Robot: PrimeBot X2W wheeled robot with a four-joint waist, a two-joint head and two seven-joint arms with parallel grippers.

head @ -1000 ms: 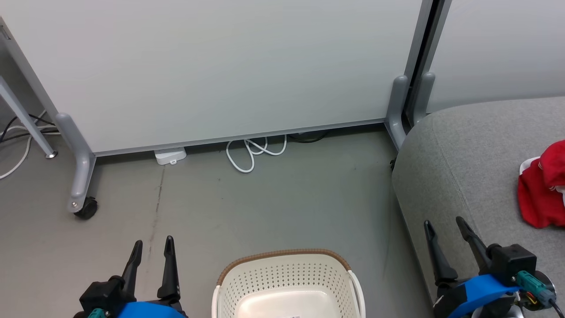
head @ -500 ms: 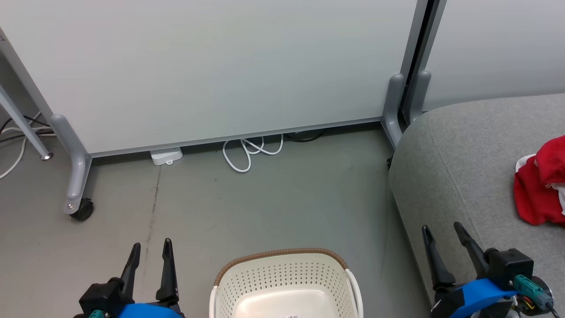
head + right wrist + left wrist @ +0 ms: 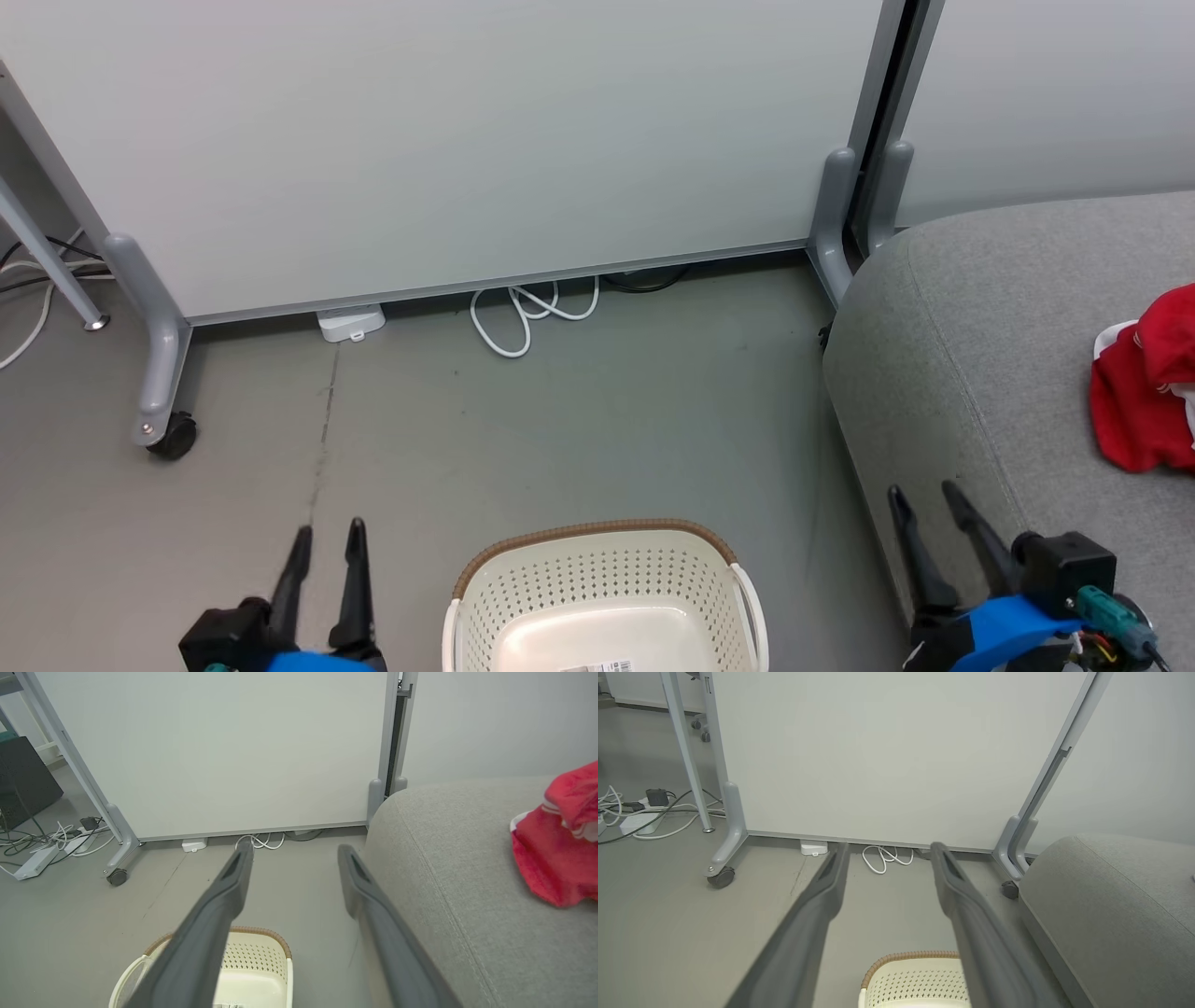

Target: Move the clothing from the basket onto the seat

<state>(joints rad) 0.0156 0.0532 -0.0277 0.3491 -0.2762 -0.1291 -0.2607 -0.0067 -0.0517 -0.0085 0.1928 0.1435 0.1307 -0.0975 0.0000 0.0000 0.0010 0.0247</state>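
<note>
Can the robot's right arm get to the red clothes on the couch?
Probably yes. The right arm's fingers are open beside the seat, and nothing lies between them and the red clothing.

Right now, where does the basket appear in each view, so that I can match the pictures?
Head view: the basket is at bottom centre, cut by the lower edge.
Left wrist view: basket at bottom centre, cut by the lower edge.
Right wrist view: basket at the bottom, left of centre.
Shared landmark: the coiled white cable, beyond the basket.
</note>
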